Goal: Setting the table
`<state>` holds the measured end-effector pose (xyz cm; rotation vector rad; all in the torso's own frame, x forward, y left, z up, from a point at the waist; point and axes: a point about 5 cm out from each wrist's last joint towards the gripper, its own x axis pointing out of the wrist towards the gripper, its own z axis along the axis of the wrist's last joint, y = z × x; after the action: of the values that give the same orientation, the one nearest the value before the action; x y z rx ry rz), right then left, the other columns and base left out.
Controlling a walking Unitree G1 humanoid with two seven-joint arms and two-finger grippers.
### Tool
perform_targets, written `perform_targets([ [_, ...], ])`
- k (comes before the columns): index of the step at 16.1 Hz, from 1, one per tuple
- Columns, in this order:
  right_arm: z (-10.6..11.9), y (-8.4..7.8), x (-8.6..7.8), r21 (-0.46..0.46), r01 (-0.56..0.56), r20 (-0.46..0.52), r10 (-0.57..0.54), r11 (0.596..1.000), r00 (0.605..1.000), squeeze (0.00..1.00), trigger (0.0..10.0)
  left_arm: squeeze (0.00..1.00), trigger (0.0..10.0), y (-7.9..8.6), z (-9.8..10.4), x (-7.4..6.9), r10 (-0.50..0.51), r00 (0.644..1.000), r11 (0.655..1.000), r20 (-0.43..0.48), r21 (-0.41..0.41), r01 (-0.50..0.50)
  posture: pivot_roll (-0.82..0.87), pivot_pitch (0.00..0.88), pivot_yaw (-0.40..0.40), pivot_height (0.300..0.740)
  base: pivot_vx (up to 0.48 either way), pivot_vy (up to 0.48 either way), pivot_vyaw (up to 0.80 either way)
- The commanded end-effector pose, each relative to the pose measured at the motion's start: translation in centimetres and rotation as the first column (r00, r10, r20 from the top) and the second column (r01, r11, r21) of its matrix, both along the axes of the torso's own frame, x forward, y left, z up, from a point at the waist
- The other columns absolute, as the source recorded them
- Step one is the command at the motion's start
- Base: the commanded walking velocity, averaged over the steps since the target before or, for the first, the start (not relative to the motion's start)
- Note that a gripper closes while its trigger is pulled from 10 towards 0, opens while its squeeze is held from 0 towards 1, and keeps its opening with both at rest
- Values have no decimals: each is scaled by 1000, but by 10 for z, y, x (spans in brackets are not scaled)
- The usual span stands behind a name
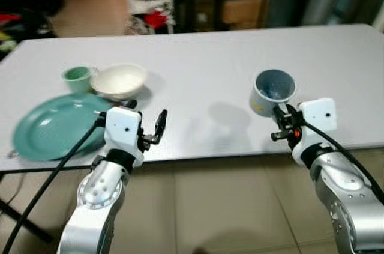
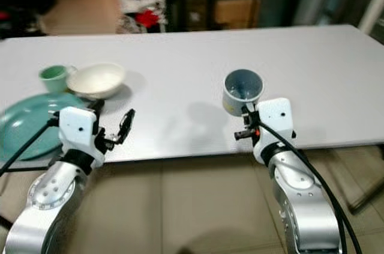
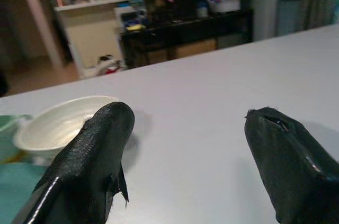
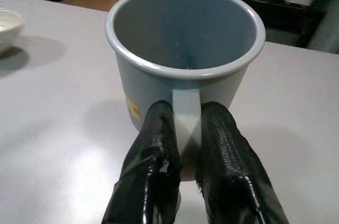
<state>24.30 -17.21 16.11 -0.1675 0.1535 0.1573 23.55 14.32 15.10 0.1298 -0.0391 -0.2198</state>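
Nearest me, my left gripper (image 1: 149, 127) hangs released at the table's (image 1: 198, 62) near edge, beside the teal plate (image 1: 51, 125), green cup (image 1: 78, 78) and white bowl (image 1: 120, 80). Rightward, my right gripper (image 4: 185, 134) pinches only the handle of the grey-blue mug (image 1: 273, 90). I fear it pivots or tips.

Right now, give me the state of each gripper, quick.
Left gripper: open, holding nothing, above the table near the white bowl.
Right gripper: closed on the handle of the grey mug.
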Motion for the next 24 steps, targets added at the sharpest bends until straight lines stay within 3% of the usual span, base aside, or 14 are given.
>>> perform_targets([
  [1, 6, 7, 1, 7, -30, 33, 30, 1000, 999, 0, 10000, 0, 10000, 4, 1, 1, 11, 1000, 1000, 2, 11, -11, -17, 0, 18, 740, 345, 0, 0],
  [11, 5, 8, 4, 15, -27, 34, 27, 1000, 999, 0, 10000, 0, 10000, 4, 2, 1, -2, 1000, 1000, 0, 20, 2, -10, 0, 21, 740, 344, 0, 0],
  [15, 3, 10, 10, 61, -45, 11, 44, 997, 999, 0, 10000, 0, 10000, 2, 1, -2, -28, 1000, 999, -12, 21, 29, 0, 0, 20, 740, 328, 0, 0],
  [17, -2, 10, 15, 94, -53, -48, 58, 994, 997, 0, 10000, 0, 10000, -4, -3, -6, -129, 990, 991, -57, 13, 130, 0, 0, 22, 740, 122, 0, 0],
  [18, -2, 10, 15, 94, -53, -48, 58, 994, 997, 0, 10000, 0, 10000, -4, -3, -6, -129, 990, 991, -57, 13, 130, 0, 0, 22, 740, 0, 0, 0],
  [20, -16, 10, 31, 138, -49, -149, 70, 989, 986, 0, 10000, 0, 10000, -14, -7, -10, -282, 952, 957, -119, 27, 287, -7, 0, 39, 740, 0, 0, 0],
  [24, -29, 16, 54, 213, -71, -215, 117, 975, 970, 0, 10000, 0, 10000, -26, -5, -11, -402, 904, 913, -148, 17, 408, 1, 0, 47, 740, 0, 0, 0],
])
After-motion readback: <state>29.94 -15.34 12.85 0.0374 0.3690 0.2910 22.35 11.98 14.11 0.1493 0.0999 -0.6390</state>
